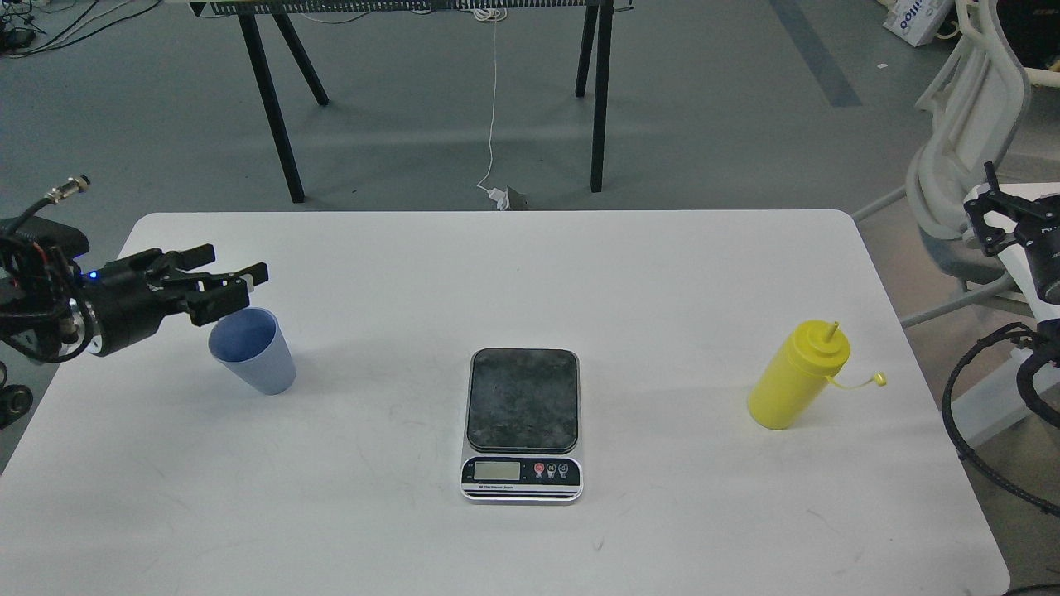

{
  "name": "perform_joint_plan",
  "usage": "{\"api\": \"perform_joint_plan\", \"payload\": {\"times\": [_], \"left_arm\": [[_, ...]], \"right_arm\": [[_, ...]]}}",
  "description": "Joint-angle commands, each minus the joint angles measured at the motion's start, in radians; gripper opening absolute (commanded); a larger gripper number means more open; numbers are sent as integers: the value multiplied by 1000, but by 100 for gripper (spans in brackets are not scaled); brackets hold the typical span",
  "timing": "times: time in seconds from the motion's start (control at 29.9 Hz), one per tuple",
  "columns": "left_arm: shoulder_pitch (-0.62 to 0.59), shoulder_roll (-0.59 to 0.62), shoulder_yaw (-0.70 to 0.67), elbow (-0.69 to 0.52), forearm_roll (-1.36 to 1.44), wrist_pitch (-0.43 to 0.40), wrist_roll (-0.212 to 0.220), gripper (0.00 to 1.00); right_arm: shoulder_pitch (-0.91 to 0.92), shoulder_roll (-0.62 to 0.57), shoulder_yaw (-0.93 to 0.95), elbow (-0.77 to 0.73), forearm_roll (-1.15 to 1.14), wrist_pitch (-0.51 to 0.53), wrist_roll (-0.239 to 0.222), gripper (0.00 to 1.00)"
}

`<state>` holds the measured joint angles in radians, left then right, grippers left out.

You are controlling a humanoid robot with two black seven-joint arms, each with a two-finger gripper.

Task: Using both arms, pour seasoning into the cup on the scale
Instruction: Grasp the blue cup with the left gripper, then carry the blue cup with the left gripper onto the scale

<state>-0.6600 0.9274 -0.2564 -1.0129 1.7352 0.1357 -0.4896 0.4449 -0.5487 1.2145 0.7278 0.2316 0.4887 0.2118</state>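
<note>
Left hand, fingers spread, hovers just above the cup; right hand's state I cannot tell

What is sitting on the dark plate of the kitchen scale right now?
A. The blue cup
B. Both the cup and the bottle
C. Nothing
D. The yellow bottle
C. The scale has a bare plate; the blue cup stands on the table to its left, just below the left gripper, and the yellow bottle stands on the table to its right.
</note>
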Motion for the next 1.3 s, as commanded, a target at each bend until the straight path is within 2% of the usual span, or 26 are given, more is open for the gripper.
{"api": "perform_joint_plan", "payload": {"times": [0.0, 0.13, 0.37, 0.5, 0.67, 0.84, 0.9, 1.04, 1.1, 1.2, 1.27], "left_arm": [[-3, -64, 81, 109, 21, 54, 1, 80], [-4, -119, 120, 206, 21, 73, 1, 73], [-10, -148, 123, 244, 3, 67, 1, 36], [-12, -153, 123, 269, 4, 61, 1, 10], [-13, -173, 123, 313, 1, 58, 1, 6], [-68, -170, 115, 278, -26, 38, 1, 6], [-133, -147, 118, 191, -51, -19, 1, 6], [-275, -49, 112, -63, -83, -183, 1, 4], [-337, -42, 114, -181, -82, -240, 1, 4], [-394, -59, 115, -297, -72, -295, 1, 4], [-424, -99, 117, -344, -69, -344, 54, 4]], "right_arm": [[0, -4, 4, 1, 0, 0, 0, 100], [0, -4, 4, 1, 0, 0, 0, 100], [0, -4, 4, -1, 0, 0, 0, 100], [0, -4, 4, -1, 0, 0, 0, 100], [-2, -8, 5, -2, 0, 0, 0, 100], [-5, -14, 14, -2, 0, 0, 0, 100], [-9, -17, 20, -2, 0, 0, 0, 100], [-20, -25, 23, -1, 0, 0, 0, 100], [-25, -34, 34, -1, 0, 0, 0, 100], [-28, -40, 39, -2, 0, 0, 0, 100], [-35, -53, 40, -1, 0, 0, 0, 100]]}}
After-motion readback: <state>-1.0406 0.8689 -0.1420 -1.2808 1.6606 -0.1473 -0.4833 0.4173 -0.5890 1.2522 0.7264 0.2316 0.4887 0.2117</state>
